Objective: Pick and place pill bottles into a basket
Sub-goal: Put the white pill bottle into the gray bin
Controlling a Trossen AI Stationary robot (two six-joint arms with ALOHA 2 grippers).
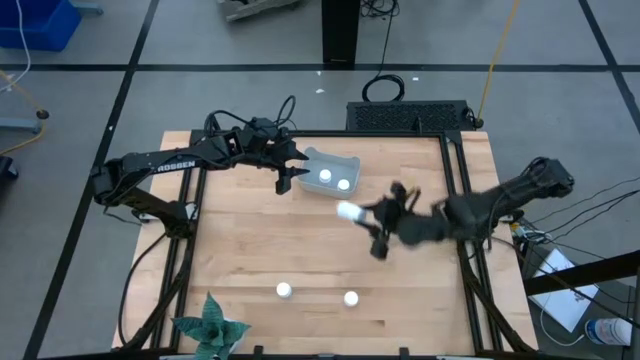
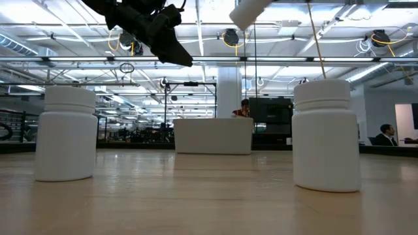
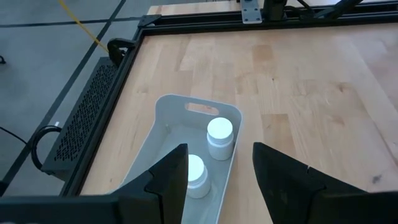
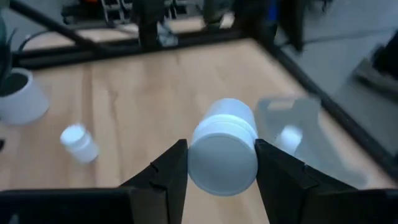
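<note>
Pale wood table (image 1: 320,250) under a bright, beam-ceilinged hall.

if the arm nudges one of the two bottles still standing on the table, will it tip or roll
Probably slide first: each standing bottle is squat with a flat base on smooth wood. A push up near the cap might tip it. Once on its side, its round body would likely roll. It looks like light, stiff plastic; the right pincer holds a matching bottle with no visible denting.
</note>
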